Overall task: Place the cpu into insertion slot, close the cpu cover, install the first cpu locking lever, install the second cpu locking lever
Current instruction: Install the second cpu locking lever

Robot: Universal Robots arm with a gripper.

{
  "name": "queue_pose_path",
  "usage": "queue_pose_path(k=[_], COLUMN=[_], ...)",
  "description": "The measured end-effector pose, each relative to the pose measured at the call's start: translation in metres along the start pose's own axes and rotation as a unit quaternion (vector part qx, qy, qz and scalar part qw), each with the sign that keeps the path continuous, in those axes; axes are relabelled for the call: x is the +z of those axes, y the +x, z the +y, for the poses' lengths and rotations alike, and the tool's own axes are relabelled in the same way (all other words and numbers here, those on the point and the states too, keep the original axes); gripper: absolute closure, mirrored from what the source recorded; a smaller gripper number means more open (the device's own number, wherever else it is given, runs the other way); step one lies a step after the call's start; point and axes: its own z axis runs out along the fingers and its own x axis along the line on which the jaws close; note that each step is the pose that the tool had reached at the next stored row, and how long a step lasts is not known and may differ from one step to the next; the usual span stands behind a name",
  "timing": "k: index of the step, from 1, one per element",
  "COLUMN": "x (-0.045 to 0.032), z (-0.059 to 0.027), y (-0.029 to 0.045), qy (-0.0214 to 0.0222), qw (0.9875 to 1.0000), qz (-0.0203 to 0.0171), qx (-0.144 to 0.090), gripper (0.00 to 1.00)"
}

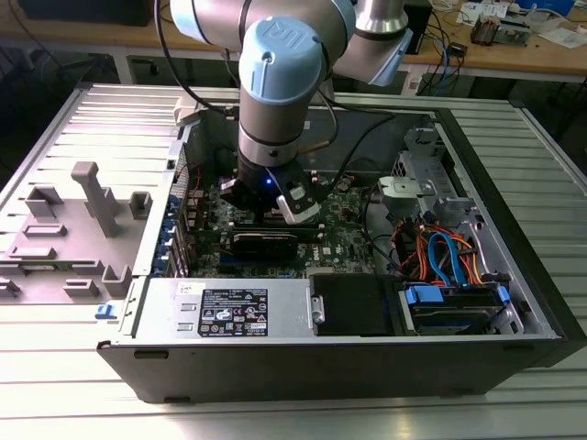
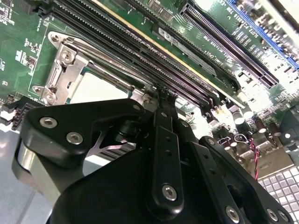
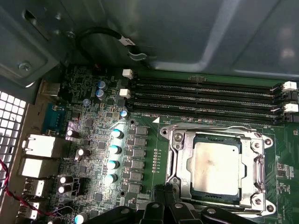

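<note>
Now we see the cpu (image 3: 216, 167) lying in the insertion slot (image 3: 180, 184) under the closed cpu cover (image 3: 176, 161), and with the fingers (image 2: 164, 140) pressed together at its edge, we should push the lever slowly.
</note>
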Motion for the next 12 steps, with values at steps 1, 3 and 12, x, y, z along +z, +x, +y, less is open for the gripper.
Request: queue_pose_path(k=[1, 3, 12], x=[-0.0009, -0.0036, -0.0127], z=[0.0003, 0.0007, 0.0026], y=[0.0001, 0.0003, 0.0008], qy=[0.0002, 0.0032, 0.0055], qw=[1.0000, 1.0000, 1.0000], qz=[-0.0001, 0.0004, 0.0006], qx=[0.000, 0.000, 0.000], gripper=[0.89, 0.89, 0.89])
